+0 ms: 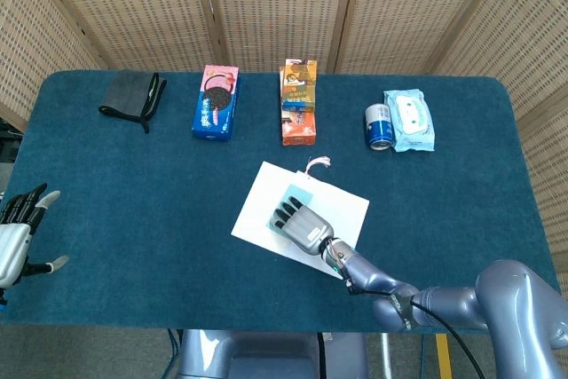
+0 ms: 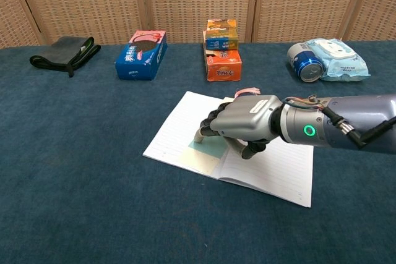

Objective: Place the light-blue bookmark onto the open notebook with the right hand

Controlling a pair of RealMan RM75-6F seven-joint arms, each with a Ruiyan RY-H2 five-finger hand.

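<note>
At the far left edge of the blue surface (image 1: 133,210) the left hand (image 1: 16,235) hangs with fingers spread, grasping nothing. Mid-surface lies the open notebook (image 2: 272,171), the light-blue bookmark (image 2: 208,148) flat on its page. The right hand (image 2: 238,123) covers the bookmark, fingers (image 2: 206,130) pressed down on it; whether they actually grip it, I cannot tell

Bright even light, soft shadows, sharp focus, no glare
</note>
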